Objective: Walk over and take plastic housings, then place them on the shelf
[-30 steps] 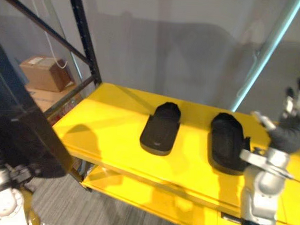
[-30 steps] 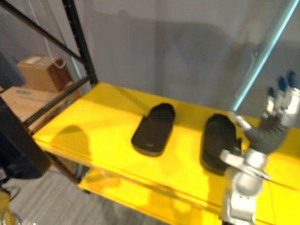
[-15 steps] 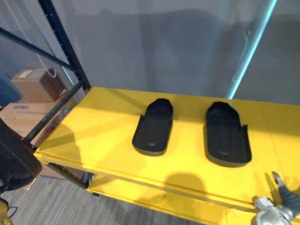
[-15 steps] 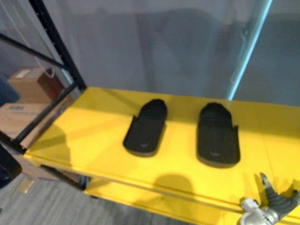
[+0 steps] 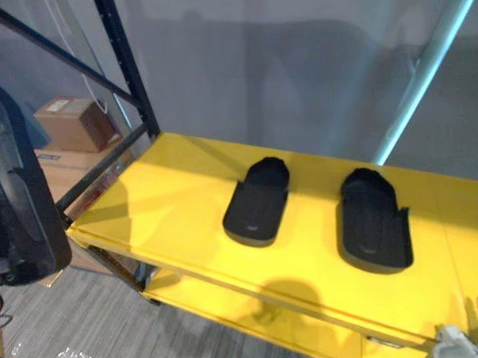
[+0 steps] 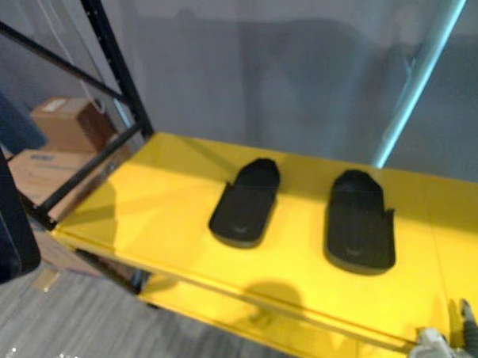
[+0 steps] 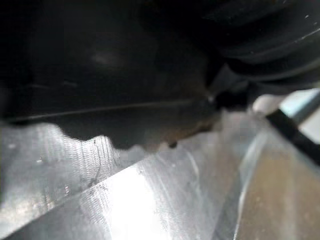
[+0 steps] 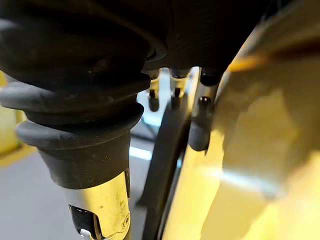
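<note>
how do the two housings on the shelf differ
The left housing looks narrower than the right housing. The left one's step is on its left edge, the right one's on its right edge. Both are black, lying hollow side up on the yellow shelf, rounded ends away.

The right hand [image 8: 175, 80], fingers [image 8: 200, 127] loosely straight and holding nothing, hangs beside a yellow shelf [image 8: 260, 165] and black post [image 8: 165, 165].

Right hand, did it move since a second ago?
Yes. The right hand went down: it was up beside the right housing, and now it is below the yellow shelf's front edge.
</note>
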Tool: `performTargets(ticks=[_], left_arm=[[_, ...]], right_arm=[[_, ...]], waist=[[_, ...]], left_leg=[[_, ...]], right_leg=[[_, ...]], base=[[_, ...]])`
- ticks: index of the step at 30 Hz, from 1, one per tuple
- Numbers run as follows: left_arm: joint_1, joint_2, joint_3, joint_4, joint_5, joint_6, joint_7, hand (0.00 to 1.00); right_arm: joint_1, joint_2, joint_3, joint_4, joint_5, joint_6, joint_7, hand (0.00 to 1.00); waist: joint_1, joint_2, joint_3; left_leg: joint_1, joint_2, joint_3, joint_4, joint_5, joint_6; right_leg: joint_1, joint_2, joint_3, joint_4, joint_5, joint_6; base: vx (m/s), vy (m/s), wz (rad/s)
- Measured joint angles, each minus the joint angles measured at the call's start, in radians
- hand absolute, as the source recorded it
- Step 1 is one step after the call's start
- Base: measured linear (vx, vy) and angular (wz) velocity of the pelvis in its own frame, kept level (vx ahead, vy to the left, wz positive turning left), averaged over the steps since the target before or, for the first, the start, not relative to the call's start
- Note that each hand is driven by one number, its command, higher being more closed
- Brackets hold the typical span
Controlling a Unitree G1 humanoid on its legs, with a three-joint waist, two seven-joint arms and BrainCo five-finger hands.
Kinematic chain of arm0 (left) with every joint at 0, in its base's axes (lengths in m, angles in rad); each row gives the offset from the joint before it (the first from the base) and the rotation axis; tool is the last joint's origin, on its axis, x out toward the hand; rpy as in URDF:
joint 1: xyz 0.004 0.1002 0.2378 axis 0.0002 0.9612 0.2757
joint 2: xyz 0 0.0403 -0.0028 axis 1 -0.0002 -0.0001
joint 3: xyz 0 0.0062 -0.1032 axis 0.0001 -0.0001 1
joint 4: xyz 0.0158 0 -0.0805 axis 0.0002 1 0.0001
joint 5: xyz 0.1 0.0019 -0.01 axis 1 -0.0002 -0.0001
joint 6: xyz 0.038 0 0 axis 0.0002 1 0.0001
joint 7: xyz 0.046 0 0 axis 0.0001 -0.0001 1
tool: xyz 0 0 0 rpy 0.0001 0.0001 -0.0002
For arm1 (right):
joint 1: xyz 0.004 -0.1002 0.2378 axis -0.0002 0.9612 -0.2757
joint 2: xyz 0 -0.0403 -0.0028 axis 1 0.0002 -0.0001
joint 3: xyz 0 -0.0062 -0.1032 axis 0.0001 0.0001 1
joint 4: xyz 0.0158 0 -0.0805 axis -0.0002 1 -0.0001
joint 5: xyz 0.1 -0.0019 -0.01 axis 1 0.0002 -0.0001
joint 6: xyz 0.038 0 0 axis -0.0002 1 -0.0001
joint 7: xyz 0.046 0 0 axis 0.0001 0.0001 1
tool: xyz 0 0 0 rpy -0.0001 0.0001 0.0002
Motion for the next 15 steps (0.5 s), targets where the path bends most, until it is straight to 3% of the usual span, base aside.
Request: performTargets(ticks=[3,6,10,15], left_arm=[[-0.011,0.007,0.0,0.033,-0.034,-0.001,-0.02,1.0],[-0.014,0.007,0.001,0.069,-0.034,-0.007,-0.025,1.0],[-0.037,0.007,0.0,0.106,-0.032,-0.01,-0.024,1.0],[-0.071,0.021,-0.002,0.111,-0.032,-0.009,-0.014,1.0]], right_arm=[[-0.008,0.0,-0.031,0.016,-0.023,-0.007,-0.072,0.0],[-0.006,0.005,-0.038,0.017,-0.069,-0.025,-0.095,0.0],[-0.005,0.01,-0.05,0.042,-0.066,-0.037,-0.08,0.0],[0.016,0.062,-0.068,0.124,0.036,-0.022,-0.001,0.0]], waist=[[-0.002,-0.003,-0.002],[-0.005,-0.009,-0.005],[-0.032,-0.008,-0.005],[-0.049,-0.014,-0.001]], left_leg=[[-0.001,0.002,0.031,0.002,0.01,-0.005],[0.014,0.01,0.067,0.004,0.012,-0.006],[0.021,0.017,0.087,0.003,0.013,-0.004],[0.019,0.018,0.112,-0.001,0.013,-0.002]], right_leg=[[-0.004,0.002,0.005,0.0,0.0,0.0],[-0.009,0.009,0.025,-0.001,0.001,0.0],[-0.009,0.015,0.037,-0.007,0.013,-0.003],[-0.008,0.02,0.056,-0.034,0.036,0.0]], base=[[0.0,-0.001,0.01],[0.0,-0.009,-0.18],[-0.05,-0.006,-0.13],[-0.07,0.01,-0.13]])
